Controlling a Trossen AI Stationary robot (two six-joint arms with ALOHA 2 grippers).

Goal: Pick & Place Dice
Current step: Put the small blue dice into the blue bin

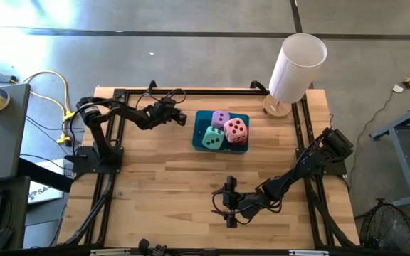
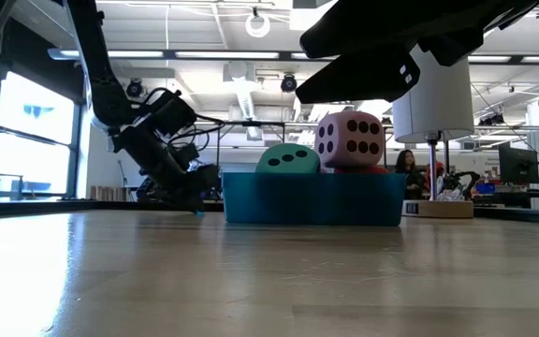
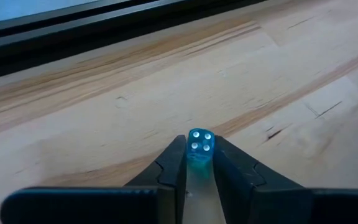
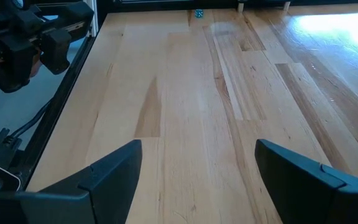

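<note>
The left gripper (image 3: 199,163) is pinched on a tiny translucent teal die (image 3: 200,145): in the left wrist view the die sits between the two dark fingertips (image 3: 174,163), white pips facing the camera, both pads against its sides, just above the wooden table (image 1: 162,192). Seen from above, this gripper (image 1: 179,116) hangs at about nine o'clock from the teal tray (image 1: 199,136), just beside the tray's left wall. In the low view it reaches down to the tabletop immediately left of the tray (image 2: 312,198), and a teal speck shows at its tip; whether the die touches the wood I cannot tell.

The four soft dice lie in the tray, packed together. From above, the lilac die (image 1: 221,119) is at the twelve o'clock side, the mint green die (image 1: 213,138) at seven o'clock, the pink die (image 1: 236,129) at three o'clock, and the red die (image 1: 238,141) is mostly hidden under the pink one, at about four o'clock. In the low view the pink die (image 2: 349,139) stands highest, with the mint green one (image 2: 288,159) to its left.

The right gripper (image 1: 230,206) waits at six o'clock from the tray, well apart from it, near the table's front edge. Its fingers (image 4: 107,171) are spread wide over bare wood, holding nothing.

A white cylinder (image 1: 296,67) stands at about one o'clock from the tray, at the table's back edge.
</note>
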